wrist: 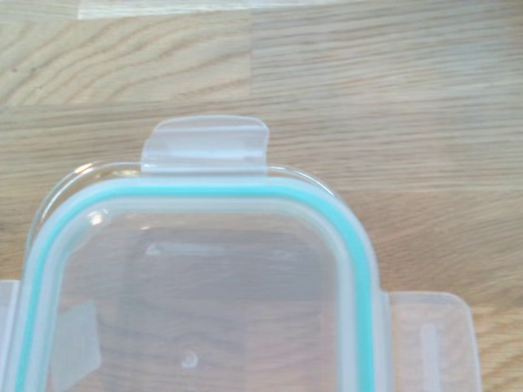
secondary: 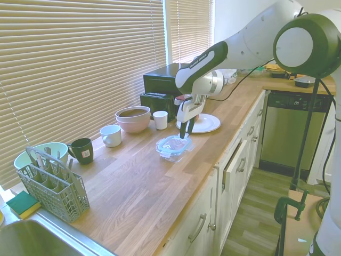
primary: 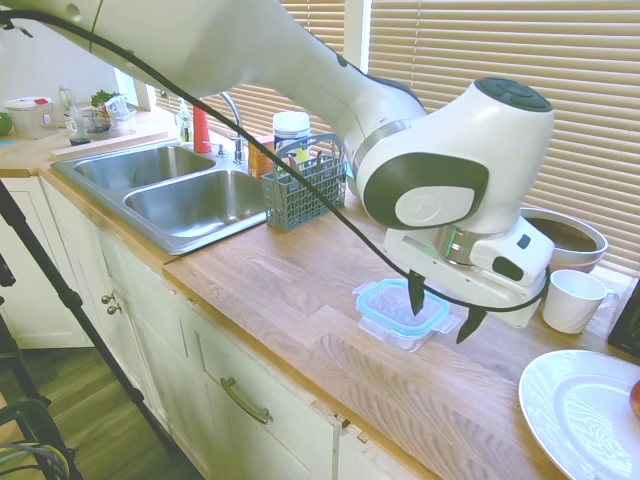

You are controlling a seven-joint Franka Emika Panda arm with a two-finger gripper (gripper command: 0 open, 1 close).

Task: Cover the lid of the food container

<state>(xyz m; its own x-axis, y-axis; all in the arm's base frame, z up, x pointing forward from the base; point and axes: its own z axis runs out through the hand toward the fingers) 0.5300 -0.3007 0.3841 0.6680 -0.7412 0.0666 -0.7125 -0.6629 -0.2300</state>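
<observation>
In the first exterior view, a white plate (primary: 580,415) lies nearest, at the lower right of the wooden table (primary: 330,360). Just beyond it, near the middle of the frame, the food container (primary: 400,330) sits on the table with the lid (primary: 403,305) resting on top, teal rim lined up with the glass edge. The tool (primary: 443,308) hangs over the lid's right side with its two dark fingers spread wide; one fingertip (primary: 416,293) points down at the lid and the other hangs past the lid's right edge. I cannot tell whether the nearer tip touches the plastic. The wrist view shows the lid seated on the dish, one clear flap (wrist: 205,144) sticking out flat and unlatched, another at the lower right.

Behind the tool, to the right, stands a white mug (primary: 573,300), and beyond it a pink bowl (primary: 568,238). Farther back, toward the middle, a grey cutlery basket (primary: 303,185) sits beside the steel double sink (primary: 165,190) at the upper left.
</observation>
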